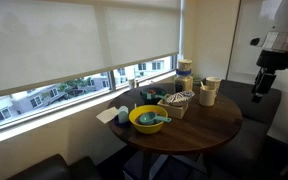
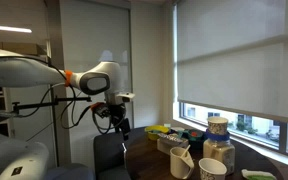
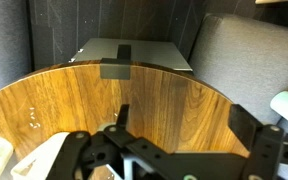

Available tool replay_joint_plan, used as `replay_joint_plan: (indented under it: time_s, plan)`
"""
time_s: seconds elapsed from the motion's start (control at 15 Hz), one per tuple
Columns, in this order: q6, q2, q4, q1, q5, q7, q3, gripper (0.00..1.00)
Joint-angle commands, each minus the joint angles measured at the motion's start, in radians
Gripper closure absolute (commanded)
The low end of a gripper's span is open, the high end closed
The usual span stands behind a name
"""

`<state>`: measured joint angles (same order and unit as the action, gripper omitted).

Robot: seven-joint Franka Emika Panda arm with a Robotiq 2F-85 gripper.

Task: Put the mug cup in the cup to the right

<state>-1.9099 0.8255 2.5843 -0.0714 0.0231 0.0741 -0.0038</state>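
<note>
Nothing is done yet. The gripper (image 1: 263,84) hangs beside the desk (image 1: 199,125), jaws apart and empty. The mug cup (image 1: 213,84) sits on the desk, just beside the cup (image 1: 206,98).

A round wooden table (image 1: 219,122) stood by the window (image 1: 54,95). The cream-white mug cup (image 1: 213,84) sat near the table's far right edge, just beside the beige cup (image 1: 206,97). A yellow bowl (image 1: 149,119) lay toward the left. The end effector (image 1: 263,84) hung beyond the right edge, touching nothing.
</note>
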Motion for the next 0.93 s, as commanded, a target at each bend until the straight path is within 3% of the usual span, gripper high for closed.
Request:
replay_joint_plan:
  time_s: [0.0, 0.67, 0.8, 0.87]
  plan:
    - [0.003, -0.001, -0.003, 0.004, 0.003, 0.002, 0.003, 0.00]
    - [0.003, -0.001, -0.003, 0.004, 0.003, 0.002, 0.003, 0.00]
    - [-0.080, 0.002, 0.008, 0.055, -0.076, -0.037, 0.032, 0.00]
    - [-0.121, -0.009, -0.006, 0.067, -0.095, -0.024, 0.013, 0.00]
